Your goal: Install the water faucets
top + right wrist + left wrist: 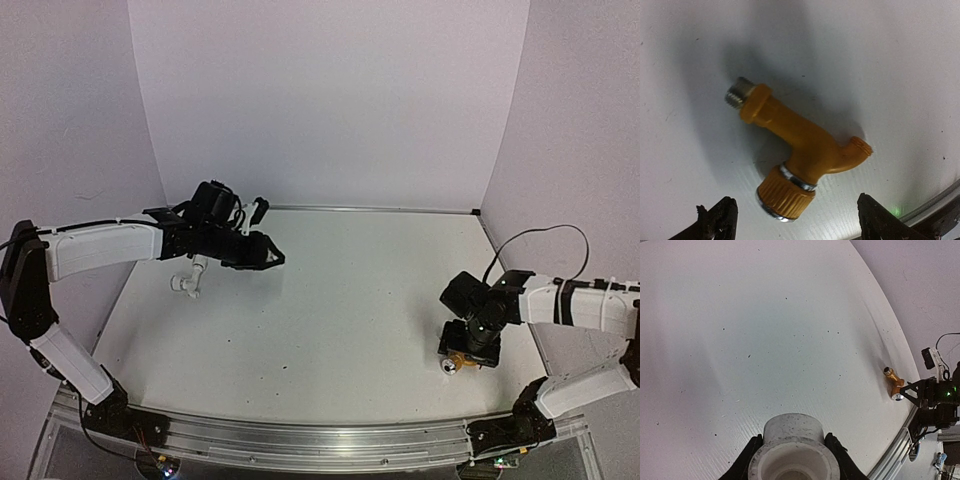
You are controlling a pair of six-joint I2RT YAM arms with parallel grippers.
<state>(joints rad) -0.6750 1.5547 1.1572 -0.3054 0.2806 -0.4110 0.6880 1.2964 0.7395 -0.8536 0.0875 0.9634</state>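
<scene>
A: Where do we find the yellow tap (pixel 800 150)?
B: Flat on the table (pixel 350 300), at 4 o'clock in the overhead view, under our right gripper (pixel 796 199), which gapes wide and holds nothing.
A: Which way does it lie?
B: In the right wrist view its threaded end points to 10 o'clock, its spout to 3. We judge it light, stiff and slick, so we take its straight body. Our left gripper (pixel 262 256) clamps 1 white fitting (pixel 792 430).
</scene>
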